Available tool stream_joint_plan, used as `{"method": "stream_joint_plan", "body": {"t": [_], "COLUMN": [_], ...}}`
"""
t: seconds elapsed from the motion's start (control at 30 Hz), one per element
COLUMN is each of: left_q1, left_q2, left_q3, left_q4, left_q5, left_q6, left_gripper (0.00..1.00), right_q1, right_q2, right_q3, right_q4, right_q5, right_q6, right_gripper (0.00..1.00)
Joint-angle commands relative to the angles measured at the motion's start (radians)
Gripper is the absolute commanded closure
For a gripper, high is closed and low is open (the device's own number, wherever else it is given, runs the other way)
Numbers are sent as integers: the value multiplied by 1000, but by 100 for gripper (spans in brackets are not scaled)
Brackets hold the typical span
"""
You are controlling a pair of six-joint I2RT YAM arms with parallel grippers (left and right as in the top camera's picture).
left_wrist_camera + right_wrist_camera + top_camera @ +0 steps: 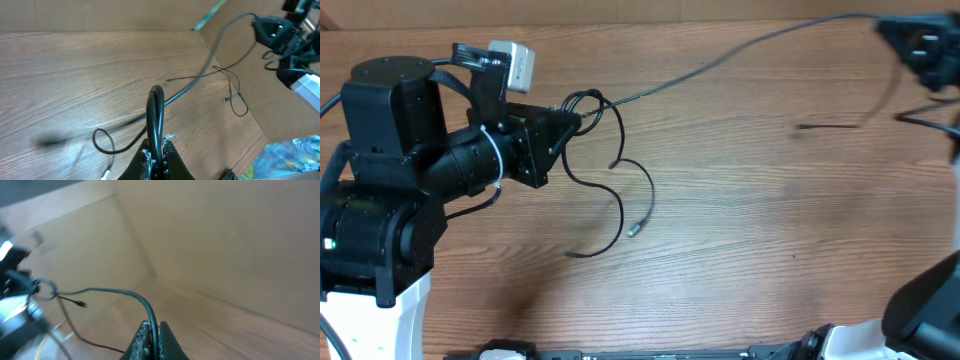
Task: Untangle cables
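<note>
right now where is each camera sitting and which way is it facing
overhead: fixed above the table, looking straight down; left arm at left, left gripper shut on a cable loop, right gripper top right.
left wrist: on the left arm, looking past the left gripper across the table toward the right gripper.
right wrist: on the right arm, looking past the right gripper, shut on the long cable, toward the blurred left arm.
shared: all three show the long cable running between the grippers.

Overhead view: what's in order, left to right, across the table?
Black left arm base → left gripper, shut on looped thin black cable → small silver plug tip → loose thin black cord end → right gripper, shut on long taut dark cable.
</note>
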Motion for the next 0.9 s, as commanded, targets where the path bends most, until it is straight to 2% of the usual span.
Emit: {"method": "stream_joint_plan", "body": {"t": [0.0,0.2,0.4,0.73,0.83,0.87], "left_q1": [3,3,3,3,3,3], "left_q2": [-1,-1,-1,-1,-1,-1], "left_q3": [17,17,17,17,17,17], "left_q4": [-2,-40,-59,-64,-64,-64], "left_q5": [8,9,11,64,100,111], "left_q6": [13,13,7,-11,-12,-16], "left_gripper": [96,96,96,96,96,96], "right_q1": [-119,-370,-546,-717,-752,-759], "right_q2": [3,51,126,156,156,156], "right_q3": [7,7,7,9,9,9], "right_q4": [5,-6,-87,-97,-157,-185], "right_q5": [48,179,290,520,615,645], "right_q6": [40,38,23,2,12,11], "right_gripper": [96,96,96,96,96,51]}}
